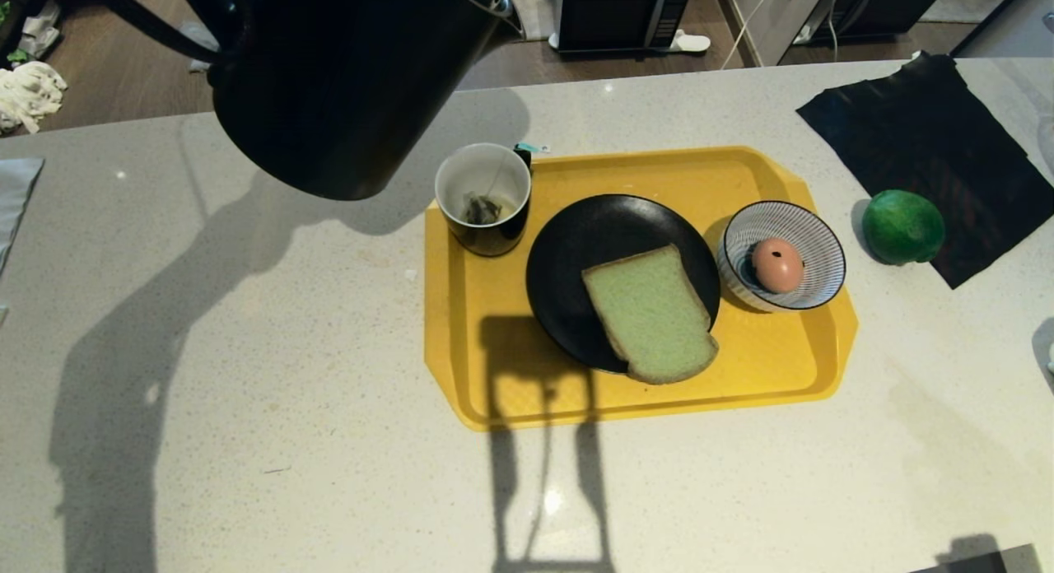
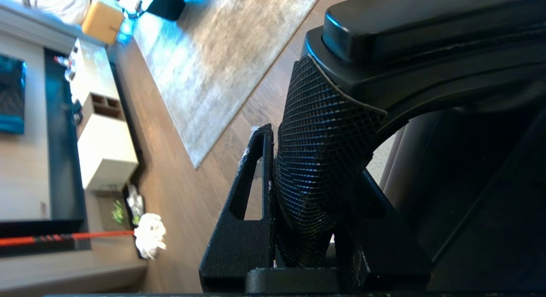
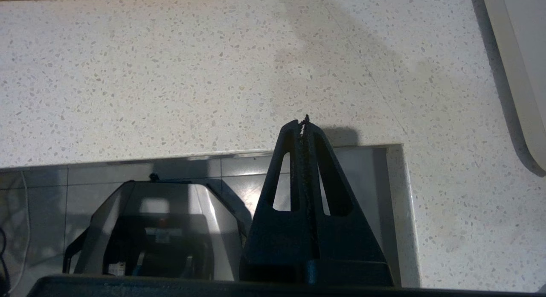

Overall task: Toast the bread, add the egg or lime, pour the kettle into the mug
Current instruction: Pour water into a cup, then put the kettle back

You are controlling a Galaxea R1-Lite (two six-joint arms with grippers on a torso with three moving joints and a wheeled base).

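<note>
My left claw pinches the tall black kettle by its handle, tipped over the black mug. Green bread lies plated, speckled egg bowled. Right claw pressed together.

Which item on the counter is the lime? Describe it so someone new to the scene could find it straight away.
Start at the yellow tray in the middle of the pale counter, then look past its right edge. There the lime sits on the counter against a black cloth. It is round and glossy green, unlike the pinkish egg in the striped bowl.
</note>
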